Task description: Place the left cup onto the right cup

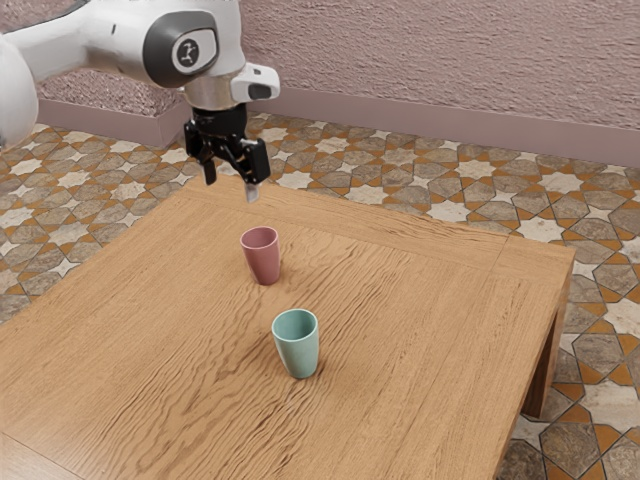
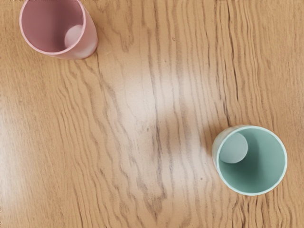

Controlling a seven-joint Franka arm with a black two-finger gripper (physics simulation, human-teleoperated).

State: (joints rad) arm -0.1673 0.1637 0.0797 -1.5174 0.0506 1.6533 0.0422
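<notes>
**Pink cup (image 1: 261,254) low and ahead of the tool (image 1: 231,181)**

The pink cup stands upright on the tabletop (image 1: 420,330), apart from the upright teal cup (image 1: 296,342). The tool hangs above it toward the exterior view's left, fingers spread and empty, so it likely needs to descend.

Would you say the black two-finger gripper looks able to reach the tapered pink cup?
Probably yes: the gripper hangs open, nothing lies between it and the pink cup, and the teal cup stands apart.
</notes>
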